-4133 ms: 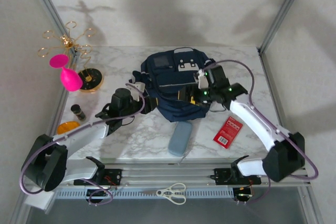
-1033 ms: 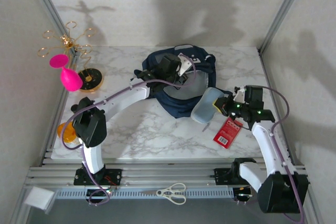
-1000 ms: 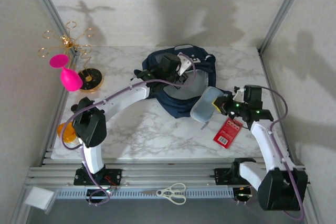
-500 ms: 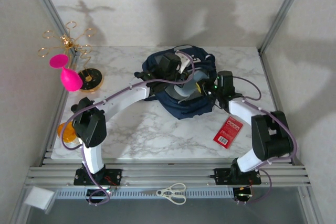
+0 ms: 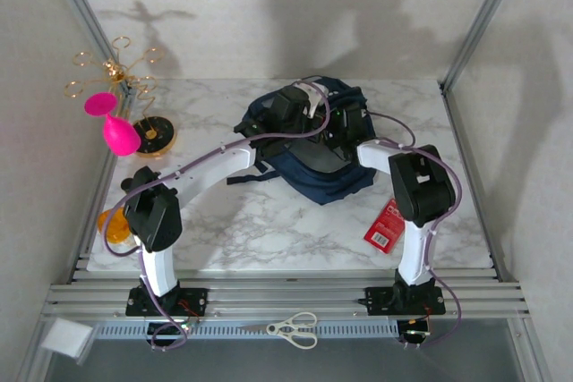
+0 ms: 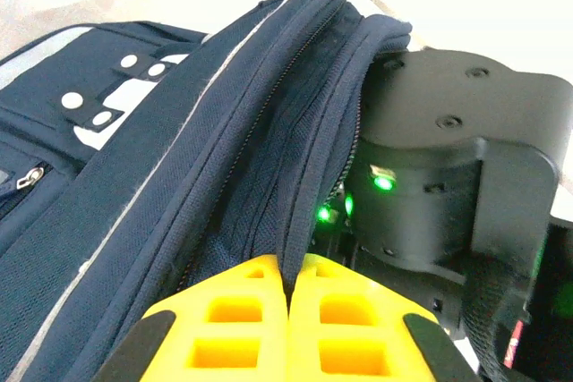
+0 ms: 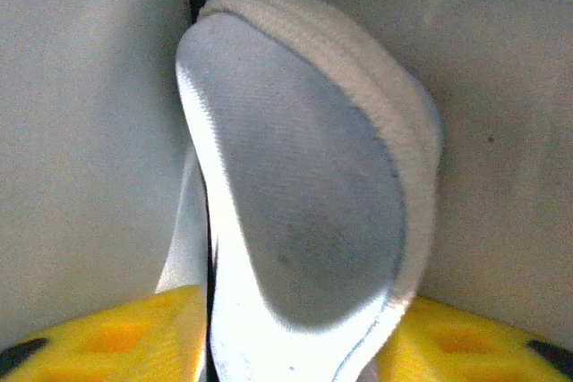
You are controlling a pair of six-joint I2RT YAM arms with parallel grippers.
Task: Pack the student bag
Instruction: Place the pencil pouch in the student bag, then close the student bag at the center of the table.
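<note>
left hand (image 6: 288,267) pinches student bag (image 6: 179,158) rim | right hand (image 7: 295,315) astride pencil case (image 7: 304,176) (grip unclear)

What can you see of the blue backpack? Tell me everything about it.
The backpack is navy fabric with a pale stripe, a white snap patch and zips. It lies at the far middle of the marble table. Its main compartment gapes open, and the left gripper is shut on the opening's edge, holding it up. The right gripper reaches inside, with a grey pencil case between its fingers.
</note>
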